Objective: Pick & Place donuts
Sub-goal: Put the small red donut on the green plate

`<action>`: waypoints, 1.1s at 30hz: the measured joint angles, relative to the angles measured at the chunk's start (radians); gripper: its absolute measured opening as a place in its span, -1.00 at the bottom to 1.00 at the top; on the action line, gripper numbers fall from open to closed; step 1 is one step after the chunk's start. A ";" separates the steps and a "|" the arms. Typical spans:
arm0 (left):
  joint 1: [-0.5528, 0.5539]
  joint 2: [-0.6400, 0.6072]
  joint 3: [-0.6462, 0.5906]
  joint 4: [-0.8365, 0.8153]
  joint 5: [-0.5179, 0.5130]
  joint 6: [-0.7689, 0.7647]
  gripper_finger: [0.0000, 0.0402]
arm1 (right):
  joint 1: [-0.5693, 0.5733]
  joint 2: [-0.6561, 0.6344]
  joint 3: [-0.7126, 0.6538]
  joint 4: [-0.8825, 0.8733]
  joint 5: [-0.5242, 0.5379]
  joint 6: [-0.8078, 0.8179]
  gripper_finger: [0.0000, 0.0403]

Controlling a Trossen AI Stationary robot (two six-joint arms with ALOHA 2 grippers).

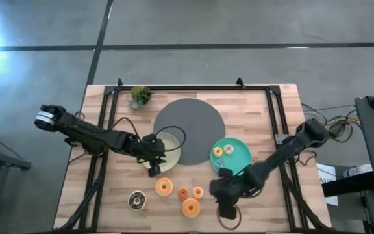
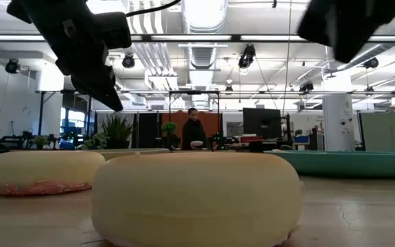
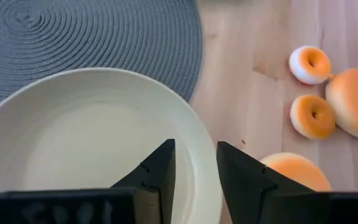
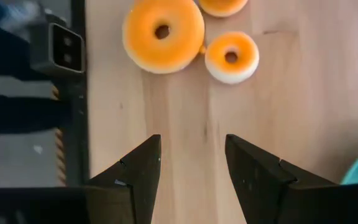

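Note:
Several donuts lie flat on the wooden table near its near edge. They are a chocolate one (image 1: 137, 200), an orange one (image 1: 163, 187), two small ones (image 1: 183, 193) (image 1: 197, 192) and a larger orange one (image 1: 190, 207). Three more (image 1: 217, 152) (image 1: 228, 149) lie in the teal plate (image 1: 239, 160). My left gripper (image 3: 194, 162) is open and hovers over the cream plate's near rim (image 3: 197, 134), with an orange donut (image 3: 291, 171) just beyond that rim. My right gripper (image 4: 191, 155) is open above bare wood. The large orange donut (image 4: 163, 34) and a small one (image 4: 231, 57) lie ahead of its fingers.
A large dark grey disc (image 1: 188, 130) lies at the table's middle, with the cream plate (image 1: 171, 151) overlapping its near-left edge. A small plant (image 1: 140, 96) stands at the far left. Black frame rails run along the table's sides. A person (image 2: 193, 130) stands far behind in the room.

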 joint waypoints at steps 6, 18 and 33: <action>-0.007 -0.004 -0.009 -0.001 0.000 -0.010 -0.54 | 0.000 0.135 0.147 -0.110 0.043 -0.270 -0.15; -0.008 -0.004 -0.009 0.002 0.001 -0.010 -0.54 | -0.043 0.235 0.172 0.017 0.045 -0.583 -0.15; -0.008 -0.004 -0.009 0.009 0.000 -0.011 -0.54 | -0.075 0.302 0.126 0.121 0.009 -0.701 -0.15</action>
